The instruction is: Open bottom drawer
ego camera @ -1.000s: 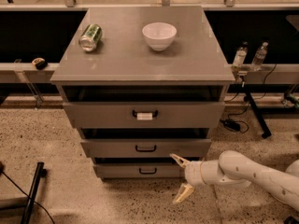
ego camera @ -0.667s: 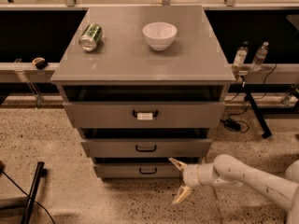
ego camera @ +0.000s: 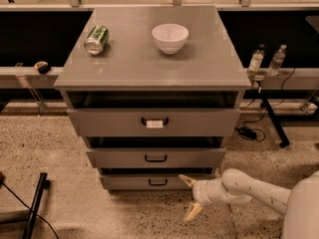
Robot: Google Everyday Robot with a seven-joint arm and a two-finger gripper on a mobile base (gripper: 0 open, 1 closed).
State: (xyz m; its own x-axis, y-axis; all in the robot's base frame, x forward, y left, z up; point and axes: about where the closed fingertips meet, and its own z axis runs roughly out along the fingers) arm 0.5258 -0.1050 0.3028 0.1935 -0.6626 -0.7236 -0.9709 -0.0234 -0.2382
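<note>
The bottom drawer (ego camera: pixel 129 182) is the lowest and narrowest grey front of the cabinet, with a small black loop handle (ego camera: pixel 158 182). It stands slightly out, with a dark gap above it. My gripper (ego camera: pixel 190 197) is low at the drawer's right side, just right of and below the handle. Its two pale fingers are spread apart, one (ego camera: pixel 187 180) against the drawer front, the other (ego camera: pixel 192 212) over the floor. It holds nothing. My white arm (ego camera: pixel 249 187) comes in from the lower right.
Above are the mid-sized drawer (ego camera: pixel 156 158) and the widest drawer (ego camera: pixel 153 122) with a white tag on its handle. A green can (ego camera: pixel 96 39) on its side and a white bowl (ego camera: pixel 170 38) sit on the cabinet top. A black stand leg (ego camera: pixel 34 207) is lower left. Two bottles (ego camera: pixel 266 59) are on the right.
My gripper has moved a little to the left, closer to the bottom drawer's handle. The drawers have not moved.
</note>
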